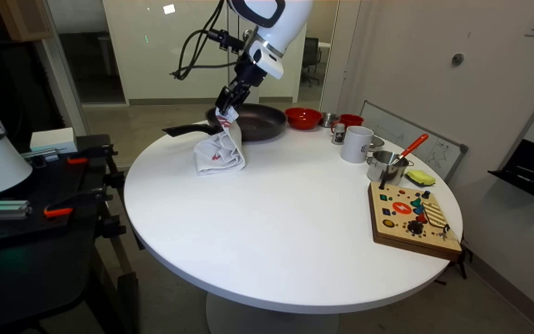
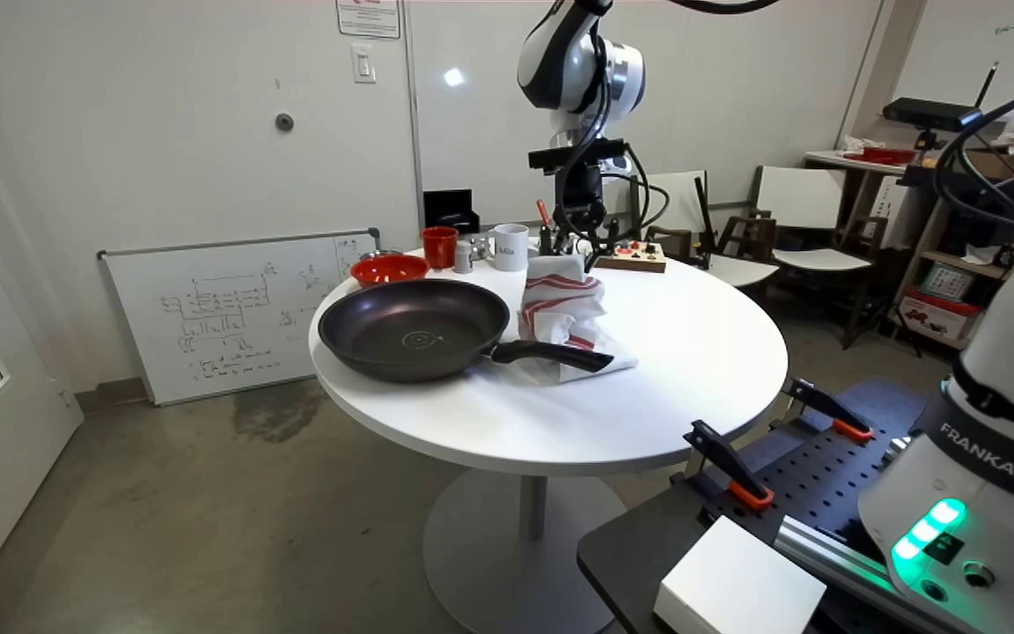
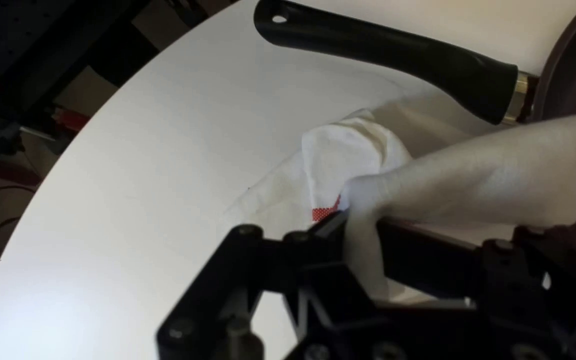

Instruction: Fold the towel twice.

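Gripper (image 3: 361, 232) had its jaws clamped on the red-striped white towel (image 1: 219, 157), one part pinched and held up. The lower part lay in loose folds on the round table (image 1: 285, 227), near the handle (image 3: 388, 47) of the dark frying pan (image 2: 410, 330).

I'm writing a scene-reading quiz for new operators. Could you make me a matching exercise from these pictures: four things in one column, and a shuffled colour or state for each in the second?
Things:
1. towel
2. pan
3. sponge
4. pot

Colours and states:
A. has a red-handled utensil leaning in it
B. mostly yellow
C. pinched in the tool, its upper part raised
D. dark, with a long black handle

Right pairs: 1-C; 2-D; 3-B; 4-A.
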